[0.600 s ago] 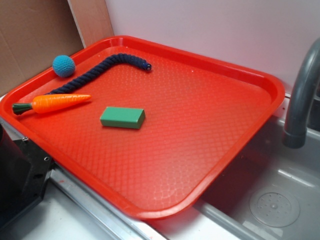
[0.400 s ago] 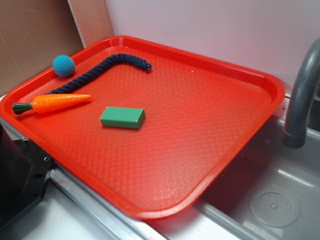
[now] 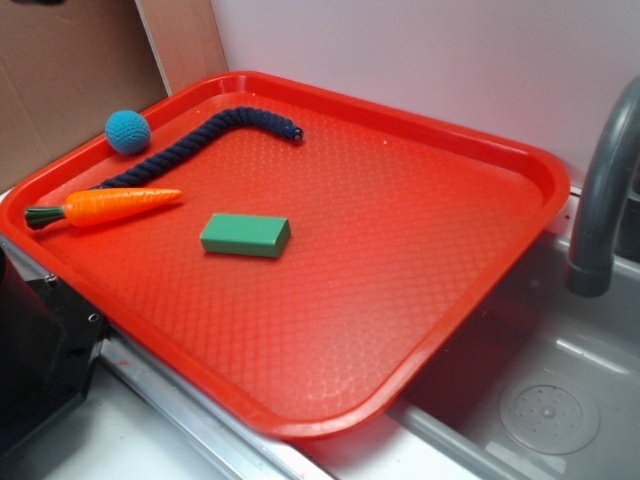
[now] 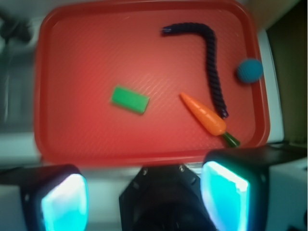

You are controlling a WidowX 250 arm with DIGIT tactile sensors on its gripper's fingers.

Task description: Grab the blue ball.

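The blue ball, small, round and fuzzy, rests against the far left rim of the red tray. In the wrist view my gripper hovers high above the tray's near edge, well away from the ball. Its two fingers stand wide apart with nothing between them. Only a sliver of the gripper and the arm's black base appear in the exterior view.
A navy braided rope curves beside the ball. An orange toy carrot and a green block also lie on the tray. A grey faucet and a sink basin are at the right.
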